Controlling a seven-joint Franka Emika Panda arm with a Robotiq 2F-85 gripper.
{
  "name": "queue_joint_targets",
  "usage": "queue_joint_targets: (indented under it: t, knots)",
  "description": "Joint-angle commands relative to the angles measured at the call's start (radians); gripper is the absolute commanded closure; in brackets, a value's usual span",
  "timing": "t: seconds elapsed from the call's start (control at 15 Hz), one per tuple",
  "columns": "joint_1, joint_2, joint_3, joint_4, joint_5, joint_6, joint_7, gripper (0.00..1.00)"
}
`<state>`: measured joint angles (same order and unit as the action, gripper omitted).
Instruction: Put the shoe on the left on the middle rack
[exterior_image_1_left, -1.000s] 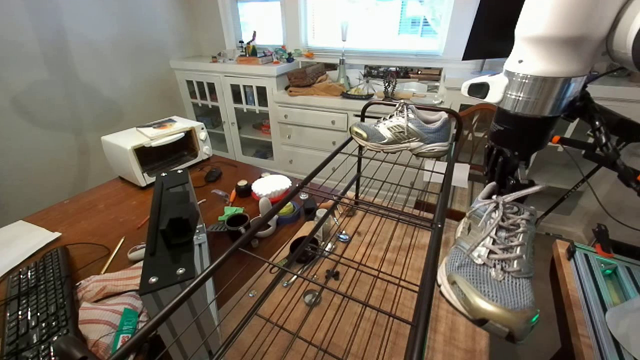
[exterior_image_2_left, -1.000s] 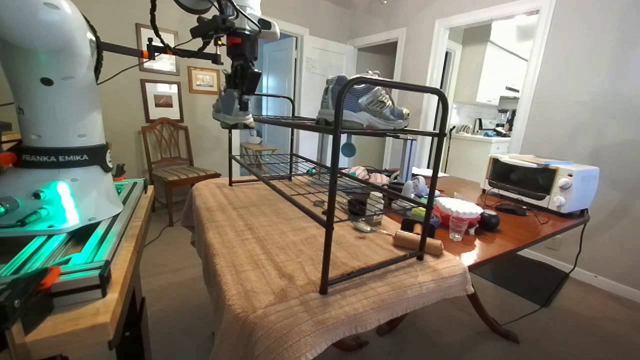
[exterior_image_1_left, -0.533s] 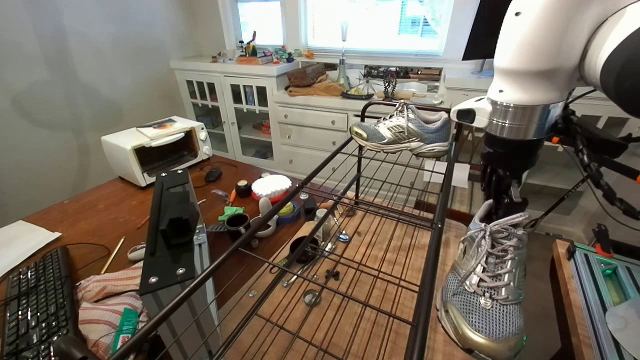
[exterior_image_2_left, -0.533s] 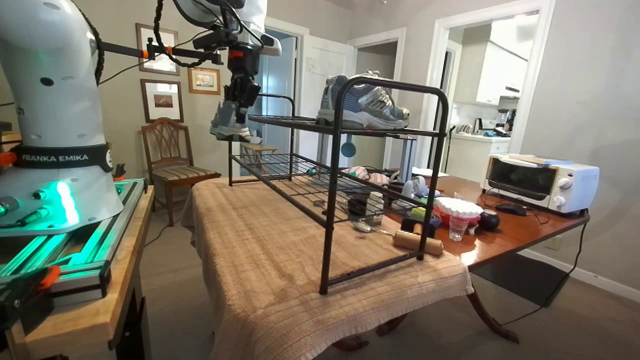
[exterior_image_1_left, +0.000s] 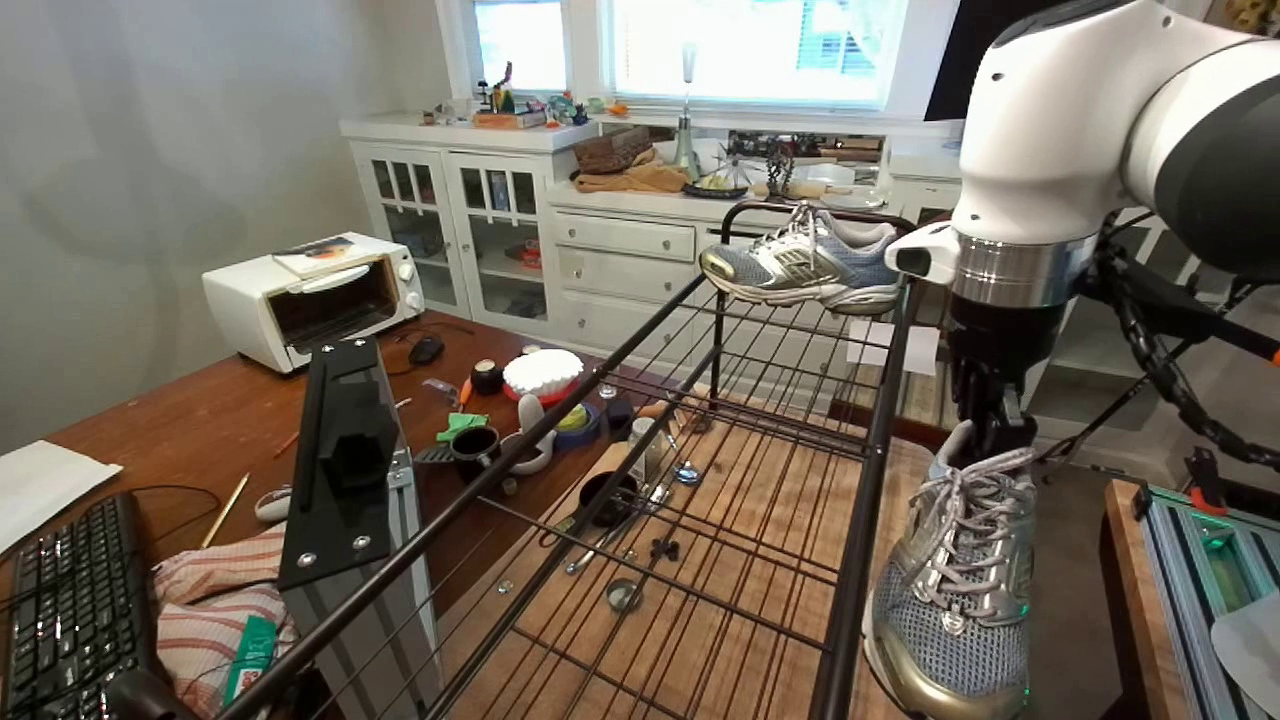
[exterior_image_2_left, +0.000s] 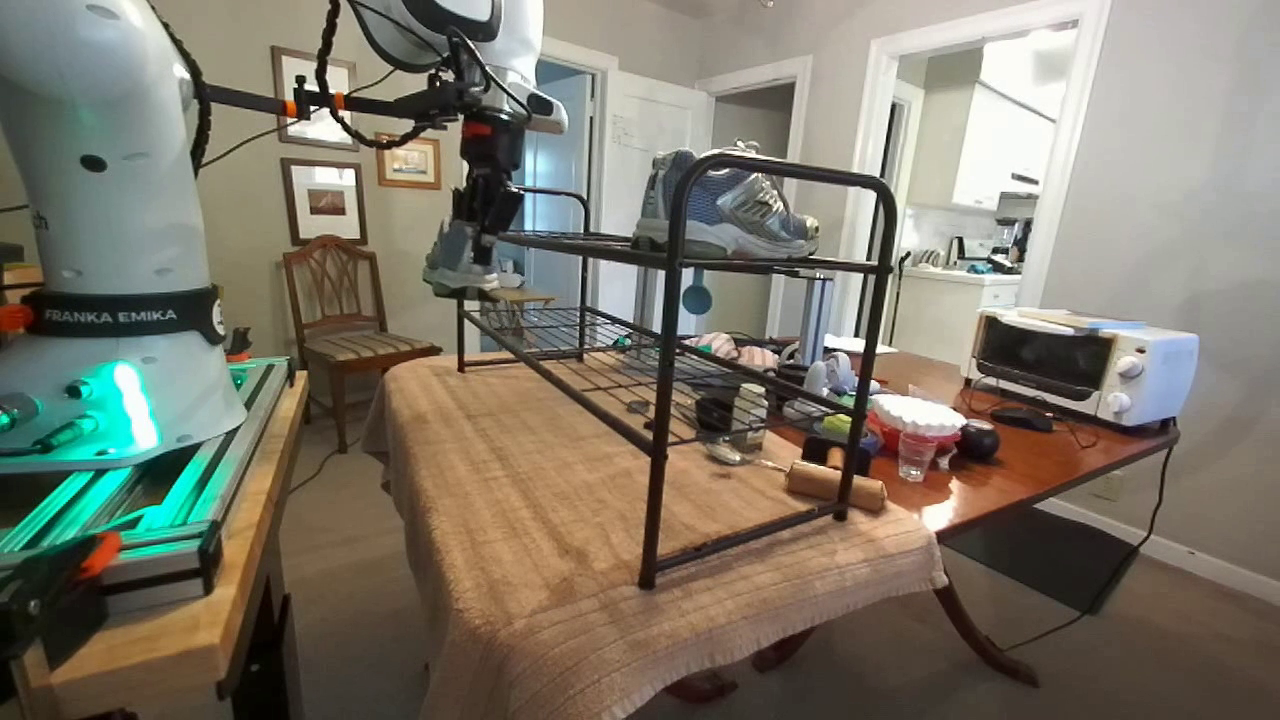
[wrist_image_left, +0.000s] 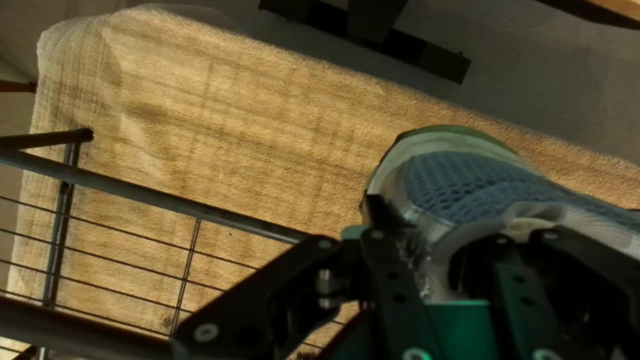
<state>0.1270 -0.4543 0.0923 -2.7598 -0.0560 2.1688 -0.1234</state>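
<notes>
My gripper (exterior_image_1_left: 988, 425) is shut on the grey-silver shoe (exterior_image_1_left: 955, 590), gripping it near its ankle opening. In the wrist view, one finger of the gripper (wrist_image_left: 432, 235) is outside the shoe (wrist_image_left: 460, 182) and the other is in its opening. The shoe (exterior_image_2_left: 462, 262) hangs in the air on the robot's side of the rack, at the far end in this exterior view. Its sole is below the top tier and a little above the level of the middle rack (exterior_image_2_left: 560, 380). A matching sneaker (exterior_image_1_left: 815, 265) stands on the top tier, also in an exterior view (exterior_image_2_left: 735, 210).
The top tier's rail (exterior_image_1_left: 868, 500) runs close beside the held shoe. A tan towel (exterior_image_2_left: 520, 500) covers the table under the rack. A rolling pin (exterior_image_2_left: 835, 485), cups and other clutter lie behind the rack. A toaster oven (exterior_image_2_left: 1085, 365) stands farther back.
My gripper has lowered the shoe from about the top tier's height to below it. In the last half second it has also shifted slightly toward the rack. The matching sneaker has not moved.
</notes>
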Motion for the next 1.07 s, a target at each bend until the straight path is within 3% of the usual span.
queue_joint_targets:
  t: [0.0,1.0]
  knots:
    - [0.006,0.022,-0.012,0.002,0.008,0.037,-0.008,0.97]
    - [-0.007,0.085,0.021,0.001,0.06,0.007,0.209,0.97]
